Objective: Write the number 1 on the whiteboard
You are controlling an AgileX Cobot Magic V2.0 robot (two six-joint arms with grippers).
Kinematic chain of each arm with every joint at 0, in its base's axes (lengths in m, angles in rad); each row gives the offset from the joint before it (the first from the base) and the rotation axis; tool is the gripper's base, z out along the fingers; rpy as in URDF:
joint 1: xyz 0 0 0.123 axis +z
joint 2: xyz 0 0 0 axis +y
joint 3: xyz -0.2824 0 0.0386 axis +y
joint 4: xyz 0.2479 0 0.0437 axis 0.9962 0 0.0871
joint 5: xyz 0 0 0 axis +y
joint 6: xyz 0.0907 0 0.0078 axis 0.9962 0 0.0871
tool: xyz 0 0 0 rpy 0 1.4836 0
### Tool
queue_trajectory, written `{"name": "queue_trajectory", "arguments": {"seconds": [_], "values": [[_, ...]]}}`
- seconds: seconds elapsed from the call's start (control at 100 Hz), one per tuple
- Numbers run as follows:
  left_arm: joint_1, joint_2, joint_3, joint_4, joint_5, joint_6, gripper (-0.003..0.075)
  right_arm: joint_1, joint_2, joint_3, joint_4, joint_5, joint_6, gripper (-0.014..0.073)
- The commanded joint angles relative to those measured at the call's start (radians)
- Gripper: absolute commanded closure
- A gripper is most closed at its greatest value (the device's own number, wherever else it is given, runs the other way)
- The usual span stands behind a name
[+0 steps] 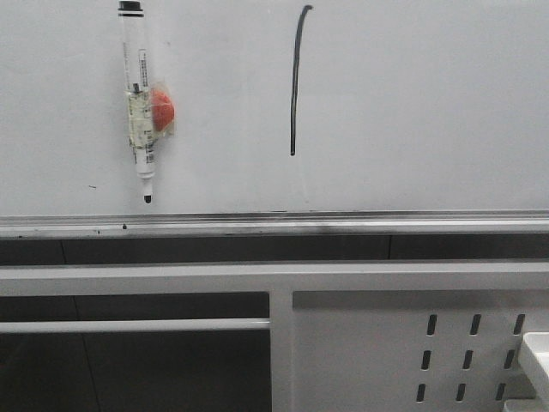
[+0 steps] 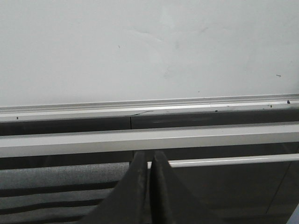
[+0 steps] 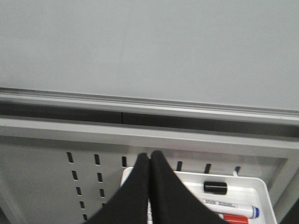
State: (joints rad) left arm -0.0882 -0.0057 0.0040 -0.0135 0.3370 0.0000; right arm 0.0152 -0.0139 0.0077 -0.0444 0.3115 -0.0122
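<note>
One number 1 (image 1: 296, 81) on the whiteboard (image 1: 429, 103) (both arms unseen in front view)

On the whiteboard (image 1: 412, 103) the number 1 (image 1: 296, 81) stands upright near the middle; a marker (image 1: 140, 99) hangs on the board to its left, tip down, well apart from the stroke; the tray rail (image 1: 274, 225) runs along the board's lower edge. Below the rail lies the perforated frame (image 1: 403, 343); a tray (image 3: 252, 186) on it, seen from the right wrist, holds more markers (image 3: 233, 205).

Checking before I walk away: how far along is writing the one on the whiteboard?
Looks done: the number 1 is drawn on the whiteboard, and the marker is stuck back on the board. Nothing in hand: left gripper and right gripper are shut, empty. Nothing visibly left.
</note>
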Motion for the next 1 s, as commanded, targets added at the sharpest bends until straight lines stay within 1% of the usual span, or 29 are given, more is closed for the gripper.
{"name": "queue_trajectory", "arguments": {"seconds": [0.0, 0.1, 0.17, 0.22, 0.99], "values": [[0.001, -0.022, 0.035, 0.0, -0.056, 0.0, 0.074, -0.047, -0.016, 0.014, -0.015, -0.05, -0.003, 0.0663], [0.001, -0.022, 0.035, 0.0, -0.056, 0.0, 0.074, -0.095, -0.016, 0.014, -0.015, -0.045, -0.003, 0.0663], [0.001, -0.022, 0.035, 0.0, -0.056, 0.0, 0.074, -0.109, -0.016, 0.014, -0.013, -0.027, -0.003, 0.0663], [0.001, -0.022, 0.035, 0.0, -0.056, 0.0, 0.074, -0.109, -0.016, 0.014, -0.013, -0.005, -0.003, 0.0663], [0.001, -0.022, 0.035, 0.0, -0.056, 0.0, 0.074, -0.109, -0.016, 0.014, -0.005, 0.002, -0.003, 0.0663]]}}
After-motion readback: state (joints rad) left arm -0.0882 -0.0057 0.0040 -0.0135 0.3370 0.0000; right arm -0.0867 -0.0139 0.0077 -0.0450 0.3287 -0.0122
